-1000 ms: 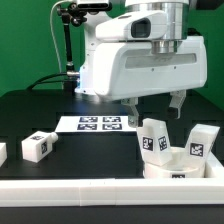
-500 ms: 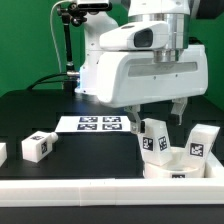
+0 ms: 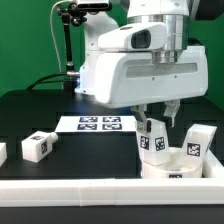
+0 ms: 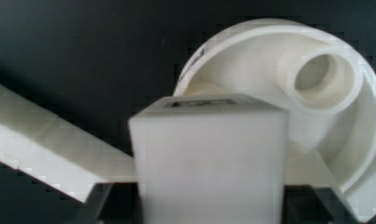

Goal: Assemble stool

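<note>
Stool seat (image 3: 178, 168) sits on the table (image 3: 40, 110), over on the exterior view's right. My pincer (image 3: 157, 120) is clamped on 1 upright leg (image 3: 153, 140) at the seat. A 2nd leg (image 3: 198, 143) stands just beside it, and a 3rd leg (image 3: 38, 146) sits well apart to the left.

The seat (image 3: 160, 165) is showing white with a black-and-white tag on its rim — the standing leg (image 3: 153, 140) and the loose leg (image 3: 38, 147) are wearing black-and-white square tags, as is the marker board (image 3: 100, 124). The tabletop (image 3: 40, 105) is looking black, the backdrop (image 3: 25, 40) glowing green.

A white block (image 3: 2, 152), perhaps a leg, is cut off, and the rail (image 3: 80, 191) partly hides the seat (image 3: 160, 166).
</note>
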`<move>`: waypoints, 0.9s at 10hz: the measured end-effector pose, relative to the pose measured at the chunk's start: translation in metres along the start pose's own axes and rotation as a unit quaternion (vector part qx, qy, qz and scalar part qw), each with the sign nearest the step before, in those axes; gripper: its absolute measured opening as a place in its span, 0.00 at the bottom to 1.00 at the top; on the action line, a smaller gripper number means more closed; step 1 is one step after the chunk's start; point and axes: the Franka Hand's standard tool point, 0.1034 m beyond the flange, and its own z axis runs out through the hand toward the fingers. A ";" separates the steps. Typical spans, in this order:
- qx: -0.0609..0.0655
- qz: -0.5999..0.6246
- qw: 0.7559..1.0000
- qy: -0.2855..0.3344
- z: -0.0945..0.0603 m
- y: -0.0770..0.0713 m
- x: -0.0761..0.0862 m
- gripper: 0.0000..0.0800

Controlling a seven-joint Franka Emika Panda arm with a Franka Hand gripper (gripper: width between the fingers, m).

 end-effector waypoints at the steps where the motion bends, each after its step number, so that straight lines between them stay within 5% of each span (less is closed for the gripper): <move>1: 0.000 0.011 1.000 0.000 0.000 0.000 0.000 0.42; 9: 0.000 0.299 0.954 0.001 0.001 0.001 -0.001 0.42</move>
